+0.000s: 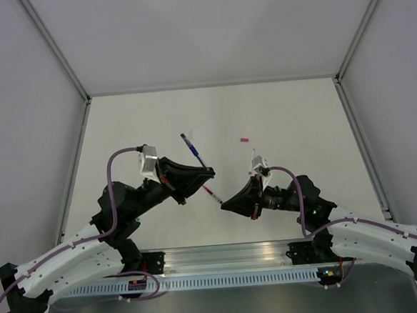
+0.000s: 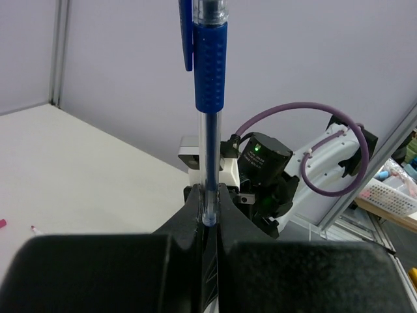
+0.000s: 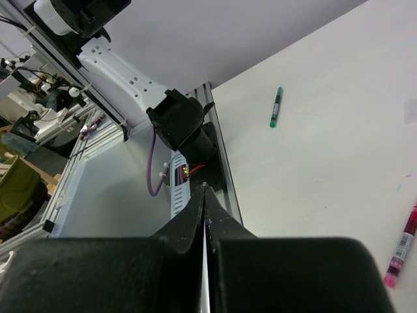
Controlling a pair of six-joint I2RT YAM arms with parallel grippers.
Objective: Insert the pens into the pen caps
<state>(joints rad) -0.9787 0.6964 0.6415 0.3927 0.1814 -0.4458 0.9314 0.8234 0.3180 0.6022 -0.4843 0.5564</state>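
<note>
While the left gripper (image 1: 208, 171) is clenched on the tail end of a slim clear-barrelled pen with a dark blue ribbed grip sleeve (image 1: 192, 150), the pen stands out past the fingertips, away from the arm and clear of the white tabletop (image 1: 298, 114). The left wrist view shows the reason. Pinched by its very end between the two black fingers (image 2: 190, 212), nearly the whole barrel is left free, so the far end can be brought to a cap. A blue clip (image 2: 187, 39) lies alongside the grip sleeve, which suggests a cap may already sit on this pen. The top is cut off by the frame, so this cannot be confirmed.

Just right of that gripper and nearer the bases, a whitish pen with red ends (image 1: 211, 192) lies flat on the table between the two grippers, touched by neither. The right gripper (image 1: 224, 204) points left toward it with its jaws pressed fully together. Its own wrist view shows no pen or cap between them, so it grasps nothing. Its low, sideways pose could be an approach to the lying pen or readiness to meet the raised one; which of the two cannot be told.

Farther right and back, well apart from both arms, a tiny red tube-like pen cap (image 1: 244, 138) rests alone on the table, not yet fitted to any pen. The right wrist view adds a green-ended pen (image 3: 276, 107) lying unheld near the table's near edge.
</note>
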